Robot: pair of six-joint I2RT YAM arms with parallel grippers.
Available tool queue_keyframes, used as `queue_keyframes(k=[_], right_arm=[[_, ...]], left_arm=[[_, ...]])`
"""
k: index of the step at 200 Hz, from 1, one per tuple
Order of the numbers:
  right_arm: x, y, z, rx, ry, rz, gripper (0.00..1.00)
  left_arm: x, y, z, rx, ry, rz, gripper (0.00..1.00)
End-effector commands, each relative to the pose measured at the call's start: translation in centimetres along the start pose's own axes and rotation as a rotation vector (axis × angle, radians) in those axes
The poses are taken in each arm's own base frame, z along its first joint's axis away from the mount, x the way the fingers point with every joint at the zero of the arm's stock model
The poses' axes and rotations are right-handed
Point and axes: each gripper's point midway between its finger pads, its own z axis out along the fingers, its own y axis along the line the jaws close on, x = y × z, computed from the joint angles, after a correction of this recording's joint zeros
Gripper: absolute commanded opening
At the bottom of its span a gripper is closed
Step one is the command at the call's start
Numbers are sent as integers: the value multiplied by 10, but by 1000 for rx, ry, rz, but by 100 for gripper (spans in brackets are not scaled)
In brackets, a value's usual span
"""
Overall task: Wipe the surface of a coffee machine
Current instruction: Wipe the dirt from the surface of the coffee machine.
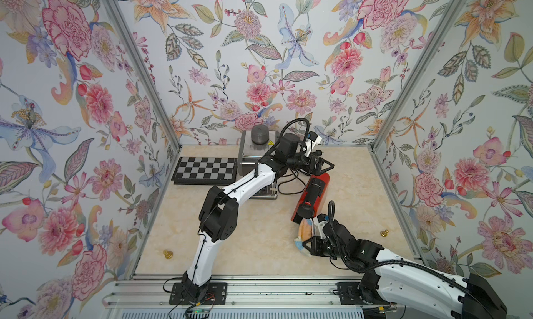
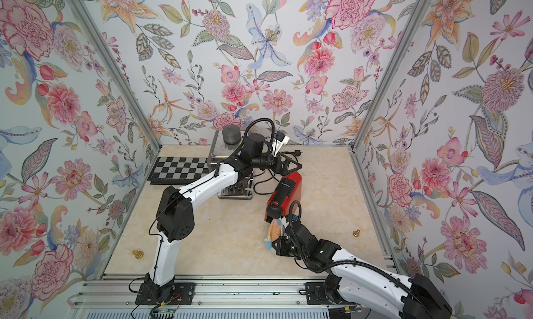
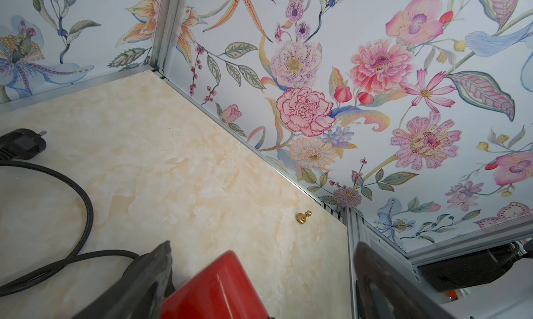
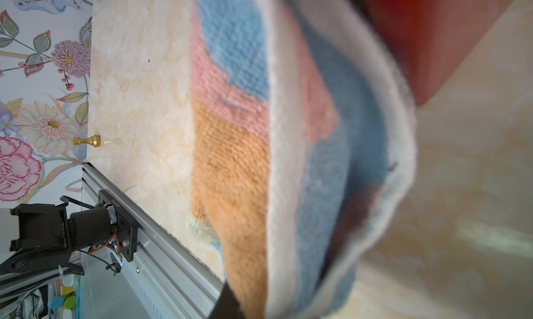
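Coffee machine point(image 1: 311, 193), red box, sits right of centre on marble-pattern tabletop point(image 1: 245, 239), long axis diagonal, black spout end toward near edge. Left gripper point(image 3: 262, 247) gapes astride its far end; right gripper point(image 1: 306, 243) clamps multicoloured terry cloth point(image 1: 306, 229) beside the spout.

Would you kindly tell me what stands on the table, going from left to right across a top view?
Gold pawn → chessboard → silver machine → red coffee machine → second gold pawn.

Bright, even light with soft shadows fills both top views, while the right wrist view's cloth point(image 4: 288, 159) is blurred close-up.
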Motion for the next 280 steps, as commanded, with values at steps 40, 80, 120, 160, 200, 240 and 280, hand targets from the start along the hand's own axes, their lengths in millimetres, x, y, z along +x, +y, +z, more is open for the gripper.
queue_keyframes(k=[40, 80, 120, 160, 200, 240, 280], right_arm=[[-38, 5, -9, -58, -150, 91, 0], [-45, -10, -13, -40, -190, 138, 0], [-54, -24, -17, 4, -232, 158, 0], [-77, -44, -44, 62, -312, 161, 0], [-94, -47, -58, 63, -344, 155, 0], [-101, -32, -56, -2, -357, 155, 0], [-75, -2, -36, -62, -282, 116, 0]], left_arm=[[9, 9, 19, 133, 81, 16, 99], [24, 9, 17, 139, 117, 14, 99], [38, 5, 7, 126, 136, 5, 99], [47, -5, 1, 121, 133, -2, 99], [52, -15, 5, 141, 135, -3, 99], [52, -19, 8, 141, 129, -12, 99], [48, -11, 14, 115, 125, -21, 99]])
